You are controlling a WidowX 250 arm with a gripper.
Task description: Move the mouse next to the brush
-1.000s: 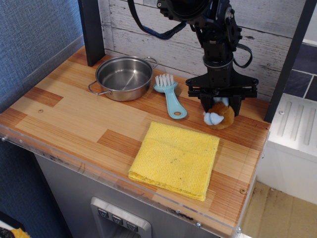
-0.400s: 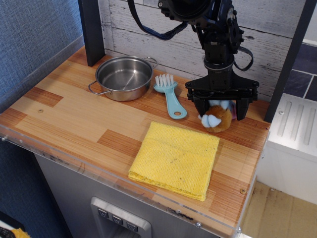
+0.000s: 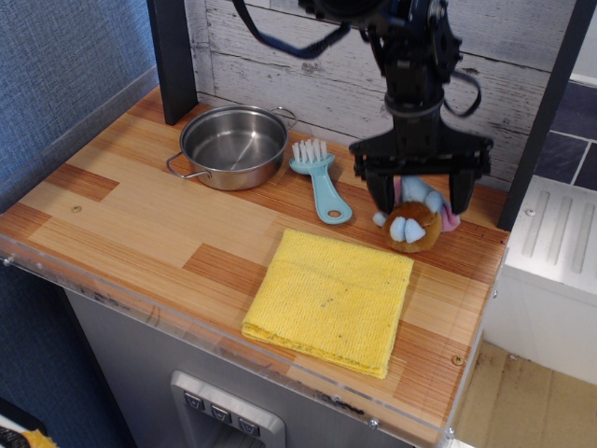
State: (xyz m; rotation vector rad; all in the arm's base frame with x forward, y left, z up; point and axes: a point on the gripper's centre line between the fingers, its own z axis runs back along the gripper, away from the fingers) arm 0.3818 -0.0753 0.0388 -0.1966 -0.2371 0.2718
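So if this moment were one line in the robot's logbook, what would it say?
fingers: open, straddling mouse | mouse: on counter, right of brush | brush: beside pot | step: mouse set down

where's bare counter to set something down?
Widest free patch: left front, bordered by the pot and the yellow cloth. A narrow strip lies between the brush and the mouse. Crowded at back right, under the open tool.

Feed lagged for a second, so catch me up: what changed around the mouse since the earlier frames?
The gripper opened, let go of the mouse and lifted slightly; the mouse now sits free on the counter, right of the brush. Brush, steel pot and yellow cloth have not moved.
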